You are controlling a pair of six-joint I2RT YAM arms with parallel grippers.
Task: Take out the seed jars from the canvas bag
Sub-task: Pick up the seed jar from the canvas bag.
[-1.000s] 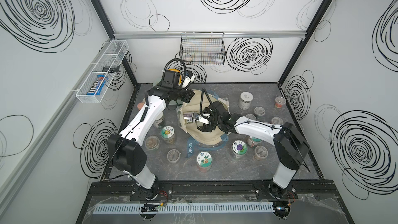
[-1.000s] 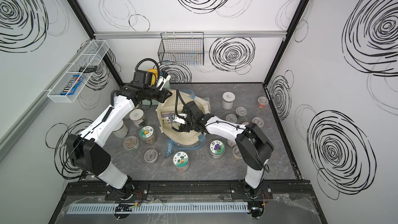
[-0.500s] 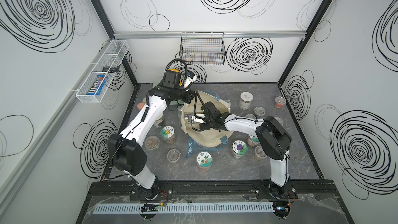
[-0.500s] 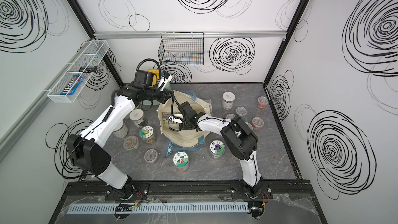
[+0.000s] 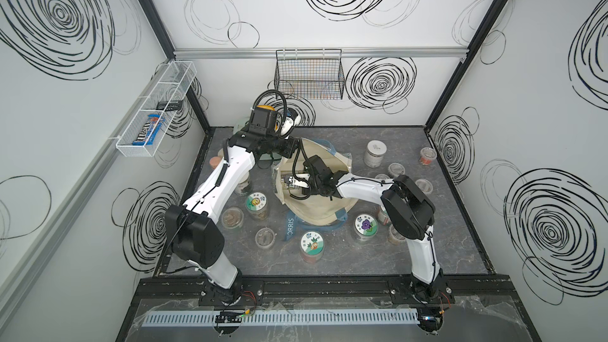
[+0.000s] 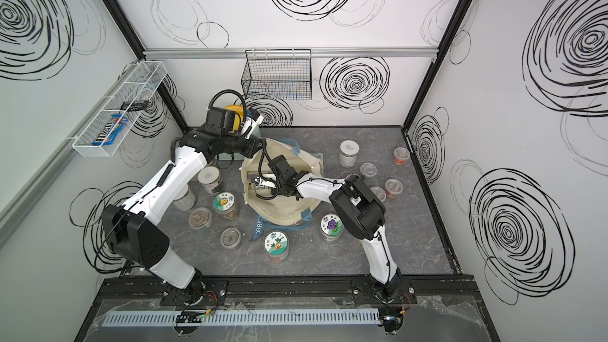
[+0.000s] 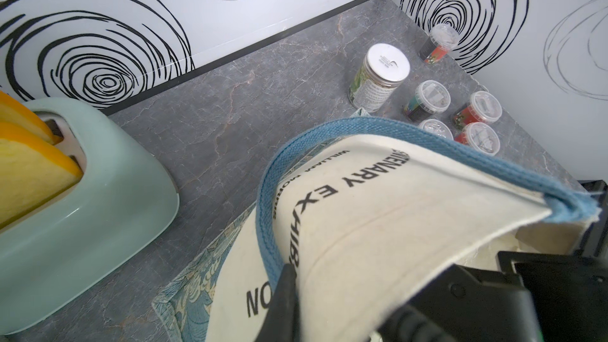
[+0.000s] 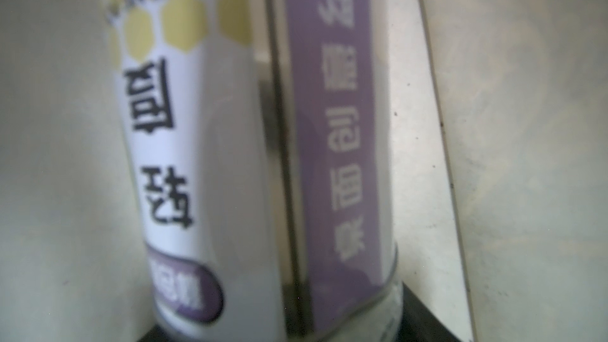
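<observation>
1. Top views both show the canvas bag [image 5: 316,212] lying mid-desk, its open mouth facing up.
2. At the rim, by the blue strap [image 7: 269,192], the left tool [image 5: 291,152] is clamped on the bag and holds the mouth up.
3. Inside the bag is the right tool [image 5: 297,181]. A labelled jar [image 8: 184,159] fills the right wrist view, but I cannot tell whether the tool grips it.
4. More seed jars [image 5: 311,241] stand around the bag, toward the left, front and right edges.
5. The toaster [image 7: 82,192] sits at the back left corner.

canvas bag [image 5: 316,212]: centre | seed jars [image 5: 311,241]: around it | toaster [image 7: 82,199]: behind-left
</observation>
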